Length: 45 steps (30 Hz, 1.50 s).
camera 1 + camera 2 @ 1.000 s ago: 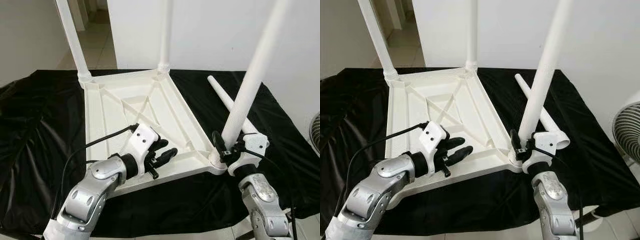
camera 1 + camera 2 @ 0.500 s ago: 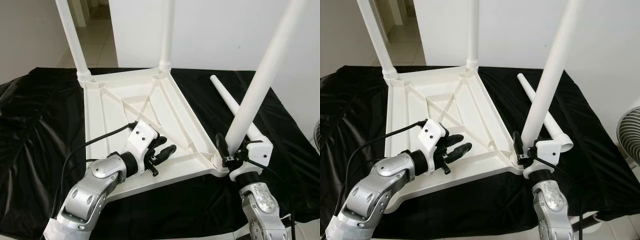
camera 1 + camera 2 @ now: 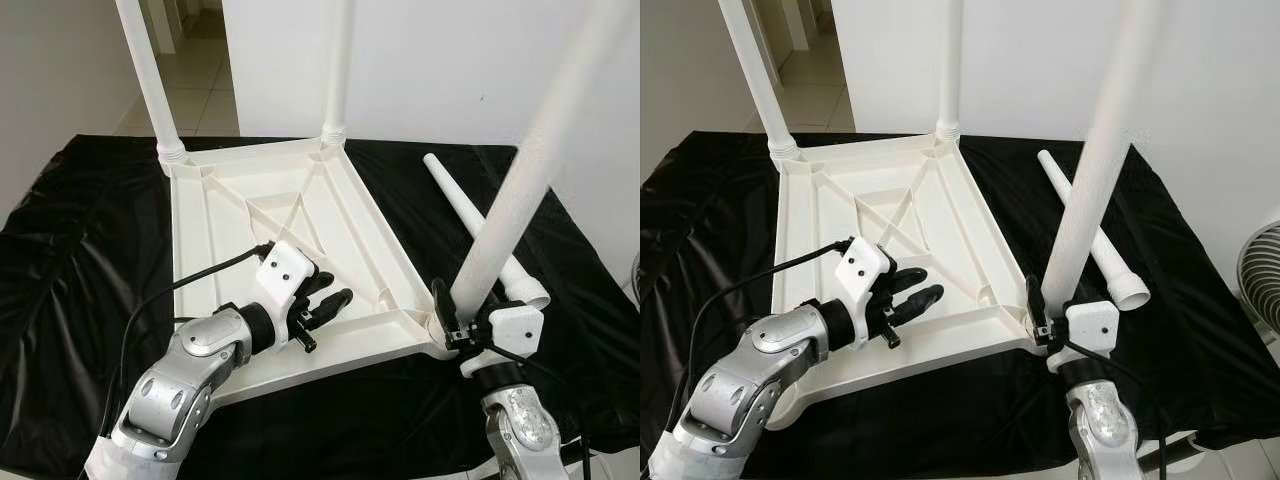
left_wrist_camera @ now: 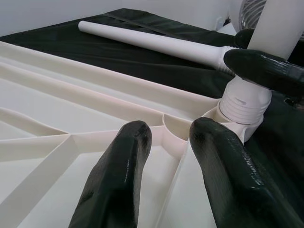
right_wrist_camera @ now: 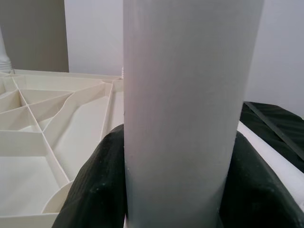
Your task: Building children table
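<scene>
A white plastic tabletop (image 3: 250, 215) lies upside down on a black cloth. Two white legs (image 3: 150, 80) (image 3: 337, 70) stand in its far corners. At the near right corner my right gripper (image 3: 455, 325) is shut on a third leg (image 3: 510, 215), low down by the corner socket (image 4: 242, 102); the leg leans to the right. The right wrist view has this leg (image 5: 185, 109) between both fingers (image 5: 97, 185). My left gripper (image 3: 335, 298) hovers open above the ribbed underside near the front edge, holding nothing. A fourth leg (image 3: 455, 193) lies loose on the cloth at the right.
The black cloth (image 3: 80, 250) covers the whole work surface and hangs over its edges. A fan (image 3: 1260, 270) stands at the far right edge. A white wall is behind, with a tiled hallway (image 3: 195, 95) at the back left.
The held leg has leaned further to the right at its top, and my right gripper has moved slightly down and right with it. The left gripper has hardly moved.
</scene>
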Motion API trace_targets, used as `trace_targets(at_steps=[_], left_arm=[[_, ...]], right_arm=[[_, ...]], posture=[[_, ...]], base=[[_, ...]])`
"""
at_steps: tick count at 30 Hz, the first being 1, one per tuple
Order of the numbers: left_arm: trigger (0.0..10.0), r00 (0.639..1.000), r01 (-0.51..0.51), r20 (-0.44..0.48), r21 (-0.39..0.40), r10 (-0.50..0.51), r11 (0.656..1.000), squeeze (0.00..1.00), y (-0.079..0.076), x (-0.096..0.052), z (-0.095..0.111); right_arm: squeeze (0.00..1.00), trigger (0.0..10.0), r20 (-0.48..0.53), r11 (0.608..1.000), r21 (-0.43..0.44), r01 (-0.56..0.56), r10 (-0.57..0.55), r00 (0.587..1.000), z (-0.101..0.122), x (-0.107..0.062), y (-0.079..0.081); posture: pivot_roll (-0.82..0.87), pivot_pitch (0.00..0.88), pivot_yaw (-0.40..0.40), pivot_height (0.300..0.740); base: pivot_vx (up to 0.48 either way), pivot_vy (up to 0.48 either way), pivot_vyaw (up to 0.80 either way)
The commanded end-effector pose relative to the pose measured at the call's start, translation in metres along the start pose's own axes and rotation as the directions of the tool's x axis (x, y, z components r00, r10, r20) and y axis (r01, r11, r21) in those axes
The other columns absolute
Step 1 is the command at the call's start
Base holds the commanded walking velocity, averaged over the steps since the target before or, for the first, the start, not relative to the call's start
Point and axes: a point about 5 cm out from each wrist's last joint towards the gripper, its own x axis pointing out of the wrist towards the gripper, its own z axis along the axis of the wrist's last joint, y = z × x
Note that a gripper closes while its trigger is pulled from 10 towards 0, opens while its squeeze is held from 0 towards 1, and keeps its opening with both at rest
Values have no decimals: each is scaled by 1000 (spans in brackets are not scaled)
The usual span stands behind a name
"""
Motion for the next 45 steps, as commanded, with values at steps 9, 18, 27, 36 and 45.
trace_targets(at_steps=[9,18,27,36,45], left_arm=[[10000,1000,-14,-7,3,14,1000,0,2,-1,1],[10000,1000,-15,-7,5,15,1000,0,2,-1,1],[10000,1000,-20,-1,3,20,1000,0,2,-1,2],[10000,1000,-22,-1,1,22,1000,0,1,-1,2],[10000,1000,-22,0,1,22,1000,0,1,-1,2]], right_arm=[[0,10000,-331,995,102,5,29,943,-57,-31,10],[0,10000,-363,989,147,37,19,932,-54,-16,6],[0,10000,-366,989,141,44,11,930,-54,-13,3],[0,10000,-381,989,137,48,8,925,-55,-14,4],[0,10000,-353,968,88,237,-192,916,-54,-10,1]], posture=[[-10,95,62,740],[-8,93,60,740],[-9,94,57,740],[-7,95,53,740],[1,91,54,740]], base=[[0,0,0],[0,0,0],[0,0,0],[0,0,0],[0,0,0]])
